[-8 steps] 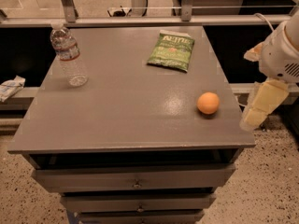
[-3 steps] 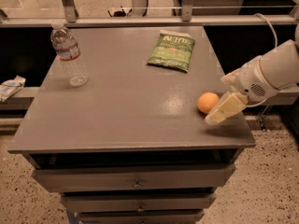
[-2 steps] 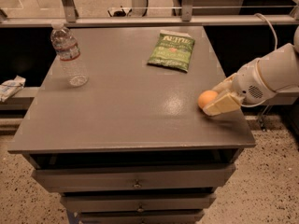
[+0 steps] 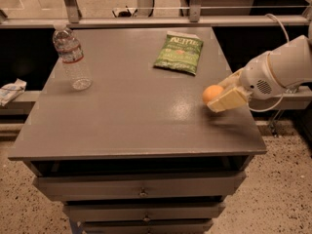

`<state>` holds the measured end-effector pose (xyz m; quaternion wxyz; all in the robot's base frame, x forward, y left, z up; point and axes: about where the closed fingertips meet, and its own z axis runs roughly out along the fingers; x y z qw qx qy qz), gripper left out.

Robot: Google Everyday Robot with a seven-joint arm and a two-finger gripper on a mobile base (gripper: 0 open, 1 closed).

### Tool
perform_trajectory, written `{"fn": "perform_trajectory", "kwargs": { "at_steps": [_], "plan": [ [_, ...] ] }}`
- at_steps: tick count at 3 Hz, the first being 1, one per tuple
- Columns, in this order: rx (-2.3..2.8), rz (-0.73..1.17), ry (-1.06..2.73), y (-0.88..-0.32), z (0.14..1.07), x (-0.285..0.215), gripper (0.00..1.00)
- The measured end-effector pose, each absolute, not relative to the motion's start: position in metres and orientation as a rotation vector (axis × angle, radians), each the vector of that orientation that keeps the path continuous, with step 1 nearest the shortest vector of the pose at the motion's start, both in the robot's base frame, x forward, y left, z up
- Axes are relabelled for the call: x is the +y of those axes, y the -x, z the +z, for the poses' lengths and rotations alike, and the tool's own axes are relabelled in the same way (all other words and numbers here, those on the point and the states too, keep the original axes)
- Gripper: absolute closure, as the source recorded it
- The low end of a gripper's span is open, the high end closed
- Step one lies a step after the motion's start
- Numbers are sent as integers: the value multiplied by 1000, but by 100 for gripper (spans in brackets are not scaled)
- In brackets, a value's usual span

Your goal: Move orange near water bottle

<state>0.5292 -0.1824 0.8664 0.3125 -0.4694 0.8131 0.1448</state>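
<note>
Low over the right side of the worktop (image 4: 131,116), the gripper (image 4: 220,99) sits right up against the orange (image 4: 211,91), its cream-coloured pad covering the fruit's near-right flank. It is closed around the orange and has hold of it. Only the left part of the smooth, round fruit shows. Behind the gripper, the bulky white arm (image 4: 282,67) runs off the right edge of view, with a thin cable (image 4: 277,27) looping above it. The orange lies close to the worktop's right edge, about midway between its near and far sides. The water bottle (image 4: 71,57), clear ribbed plastic with a red-and-white band, stands upright at the far-left corner, well apart from the fruit, with a wide stretch of matte grey surface between them. A green chip bag (image 4: 179,52), crinkled and glossy, lies flat toward the far side, just beyond the orange and to its left. Below the near edge are grey drawers (image 4: 141,186) with small knobs, the lowest cut off at the bottom. A pale crumpled scrap (image 4: 9,90) on a ledge to the left is hard to identify.
</note>
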Motion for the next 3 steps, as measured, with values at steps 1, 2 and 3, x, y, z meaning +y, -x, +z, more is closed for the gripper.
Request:
{"fn": "perform_trajectory", "kwargs": {
  "at_steps": [1,2,3],
  "plan": [
    [2105,341,1271,-533,919,-174,100],
    [2105,341,1271,-533,920,-174,100],
    [2041,373,1285,-546,923,-142,100]
  ]
}}
